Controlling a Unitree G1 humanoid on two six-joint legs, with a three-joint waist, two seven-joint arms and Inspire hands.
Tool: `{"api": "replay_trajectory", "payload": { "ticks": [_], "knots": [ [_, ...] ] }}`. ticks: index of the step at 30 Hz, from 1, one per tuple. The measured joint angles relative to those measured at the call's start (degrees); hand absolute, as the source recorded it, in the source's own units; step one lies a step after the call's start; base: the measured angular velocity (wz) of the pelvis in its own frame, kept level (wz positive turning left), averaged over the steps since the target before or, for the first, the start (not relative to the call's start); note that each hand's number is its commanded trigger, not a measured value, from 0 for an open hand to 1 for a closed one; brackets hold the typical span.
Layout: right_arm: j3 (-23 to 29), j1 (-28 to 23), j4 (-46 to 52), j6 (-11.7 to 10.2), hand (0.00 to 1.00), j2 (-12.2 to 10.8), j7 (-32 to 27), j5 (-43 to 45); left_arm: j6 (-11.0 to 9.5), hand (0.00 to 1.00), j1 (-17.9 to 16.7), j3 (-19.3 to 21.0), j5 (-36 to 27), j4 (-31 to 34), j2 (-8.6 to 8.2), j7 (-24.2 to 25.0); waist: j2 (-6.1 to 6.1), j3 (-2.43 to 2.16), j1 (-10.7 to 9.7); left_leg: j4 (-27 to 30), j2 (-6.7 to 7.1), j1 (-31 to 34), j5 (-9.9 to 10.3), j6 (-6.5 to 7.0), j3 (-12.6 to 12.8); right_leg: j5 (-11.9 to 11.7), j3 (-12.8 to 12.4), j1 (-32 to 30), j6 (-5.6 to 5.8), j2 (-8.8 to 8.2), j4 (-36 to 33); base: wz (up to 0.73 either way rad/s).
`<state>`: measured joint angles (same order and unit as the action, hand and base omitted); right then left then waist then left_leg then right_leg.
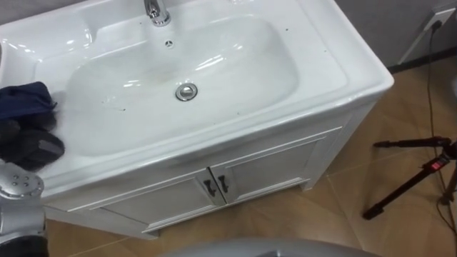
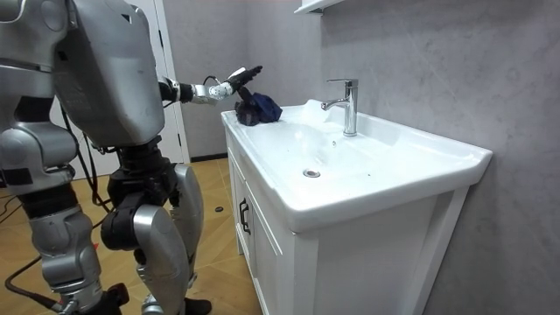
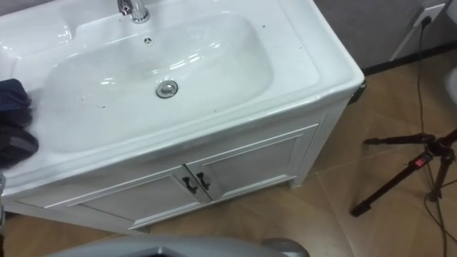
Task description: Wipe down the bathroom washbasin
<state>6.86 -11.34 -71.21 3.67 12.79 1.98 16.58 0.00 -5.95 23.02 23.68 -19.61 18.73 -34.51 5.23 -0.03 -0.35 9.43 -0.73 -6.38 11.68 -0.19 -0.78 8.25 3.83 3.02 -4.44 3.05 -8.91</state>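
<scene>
A white basin [image 1: 235, 43] is set in a vanity top, with a chrome faucet [image 1: 157, 11] at the back and a metal drain [image 1: 186, 91] in the bowl. A dark blue cloth [image 1: 25, 98] lies bunched on the rim at the bowl's left end. My left hand [image 1: 32, 146] is at that end, right beside the cloth. In the room view my left hand [image 2: 234, 83] hovers just above the cloth [image 2: 259, 109] with its fingers stretched out, open. I stand at the front of the vanity, near its middle.
White cabinet doors [image 1: 250, 171] with dark handles close the vanity's front. A black tripod [image 1: 410, 178] stands on the wooden floor to the right. A wall socket [image 1: 437, 18] with a cable is at the far right. A grey wall backs the basin.
</scene>
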Motion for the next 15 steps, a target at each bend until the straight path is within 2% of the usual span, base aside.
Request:
{"api": "replay_trajectory", "payload": {
  "ticks": [6, 11, 15],
  "knots": [
    [-0.69, 0.05, -0.14, -0.66, 0.0, 0.04, 0.9, -0.12, -0.42, 0.0, -0.02, -4.41, -9.35, -0.19, -0.03, 4.56, -0.01, 0.11, -0.68, -0.05, 0.01, -0.23, -0.01, 0.01, 0.48, 0.0, -0.21, 0.05, 0.0, -0.05, -0.13, -0.03],
    [-1.13, 0.01, -0.13, -1.29, 0.0, 0.74, 1.95, -0.21, -1.33, 0.0, 0.02, -7.46, -10.63, -1.18, -0.03, 7.98, 0.15, 0.15, -0.98, -0.06, 0.01, -0.28, -0.01, 0.01, 0.73, 0.0, -0.47, -0.03, 0.01, -0.03, -0.17, -0.03],
    [-1.11, 0.01, -0.14, -1.27, 0.0, 0.92, 1.99, -0.06, -1.82, 0.0, 0.07, -7.58, -10.66, -3.02, 0.03, 9.84, 0.25, 0.15, -1.15, -0.06, -0.02, -0.31, -0.01, 0.01, 0.76, 0.0, -0.45, -0.02, 0.01, -0.03, -0.11, 0.0]
  ]
}}
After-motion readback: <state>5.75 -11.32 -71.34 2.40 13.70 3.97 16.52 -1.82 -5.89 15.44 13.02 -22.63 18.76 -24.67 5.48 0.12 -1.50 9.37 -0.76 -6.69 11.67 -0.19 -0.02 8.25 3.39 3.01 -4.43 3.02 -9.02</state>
